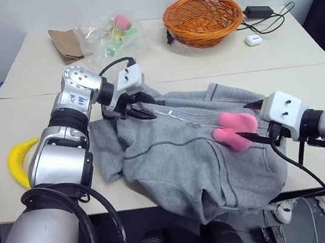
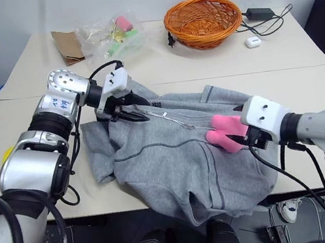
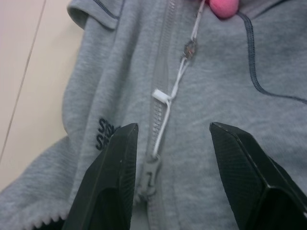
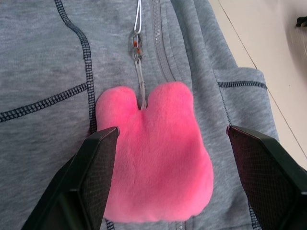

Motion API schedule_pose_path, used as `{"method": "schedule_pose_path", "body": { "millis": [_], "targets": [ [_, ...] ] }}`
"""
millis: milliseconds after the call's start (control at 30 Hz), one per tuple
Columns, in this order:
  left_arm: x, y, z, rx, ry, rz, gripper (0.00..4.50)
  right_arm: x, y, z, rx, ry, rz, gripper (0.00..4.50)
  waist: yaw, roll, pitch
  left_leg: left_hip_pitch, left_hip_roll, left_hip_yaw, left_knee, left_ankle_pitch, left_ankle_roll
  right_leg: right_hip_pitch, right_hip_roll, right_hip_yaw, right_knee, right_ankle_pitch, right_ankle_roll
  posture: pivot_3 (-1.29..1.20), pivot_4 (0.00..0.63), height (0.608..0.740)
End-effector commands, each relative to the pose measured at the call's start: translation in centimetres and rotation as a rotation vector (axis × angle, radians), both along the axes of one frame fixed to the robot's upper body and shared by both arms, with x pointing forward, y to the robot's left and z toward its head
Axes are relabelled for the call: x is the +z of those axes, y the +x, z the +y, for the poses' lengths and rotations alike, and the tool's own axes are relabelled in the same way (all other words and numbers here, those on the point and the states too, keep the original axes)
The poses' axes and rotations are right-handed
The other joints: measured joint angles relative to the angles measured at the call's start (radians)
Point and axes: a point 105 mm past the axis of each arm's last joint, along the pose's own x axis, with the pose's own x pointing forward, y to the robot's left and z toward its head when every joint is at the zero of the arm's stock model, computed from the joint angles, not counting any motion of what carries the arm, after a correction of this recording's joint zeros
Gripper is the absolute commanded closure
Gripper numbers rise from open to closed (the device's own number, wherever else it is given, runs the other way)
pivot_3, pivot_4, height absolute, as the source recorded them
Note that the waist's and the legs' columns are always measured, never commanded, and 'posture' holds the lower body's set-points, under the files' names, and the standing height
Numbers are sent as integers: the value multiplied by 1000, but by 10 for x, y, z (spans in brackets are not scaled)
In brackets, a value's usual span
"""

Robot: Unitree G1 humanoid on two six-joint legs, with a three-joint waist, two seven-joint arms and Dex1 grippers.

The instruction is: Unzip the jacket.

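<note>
the jacket lies crumpled on a pale table, with one part hanging over the near edge. the left gripper is spread over the zipper near the collar, and it seems not to touch the white cord. the right gripper is spread around a pink toy on the cloth. farther back stand an orange basket, a plastic bag and a charger. a banana lies at the left.

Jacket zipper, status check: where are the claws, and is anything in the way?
Left claw open, straddling the zipper pull near the collar. Right claw open around the pink plush toy. Jacket still zipped, cord links pull to toy. Nothing blocking.
</note>
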Motion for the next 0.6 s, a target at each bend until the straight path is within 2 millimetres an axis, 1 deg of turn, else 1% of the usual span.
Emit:
{"method": "schedule_pose_path", "body": {
  "millis": [33, 167, 400, 500, 600],
  "targets": [
    [-8, 7, 7, 42, 57, -65, 1979, 15, -4, 2, 10, -18, -68, 731, 0, 0, 0, 0, 0, 0, 0, 0, 0, 0, 0, 0, 0, 0, 0, 0, 150, 740],
    [-31, 11, 16, 76, 151, -97, 1979, 13, -6, 4, 18, -26, -70, 731, -1, 0, 0, 0, 0, 0, 0, 0, 0, 0, 0, 0, 0, 0, 0, 0, 150, 740],
    [-55, 19, 17, 159, 179, -114, 1979, 10, -5, 4, 24, -37, -70, 731, 0, -1, -1, 1, 0, 0, 1, 0, 0, 1, 0, 0, 1, 0, 0, 0, 150, 740],
    [-60, 19, 17, 169, 175, -103, 1979, 7, -5, 4, 28, -55, -68, 731, -1, -1, -1, 1, 0, 0, 1, 0, 0, 1, 0, 0, 1, 0, 0, 0, 150, 740],
    [-65, 18, 15, 171, 169, -92, 1979, 0, -2, 0, 16, -93, -63, 731, 0, -1, -2, 1, 0, 0, 1, 0, 0, 1, 0, 0, 1, 0, 0, 0, 150, 740]
  ]
}}
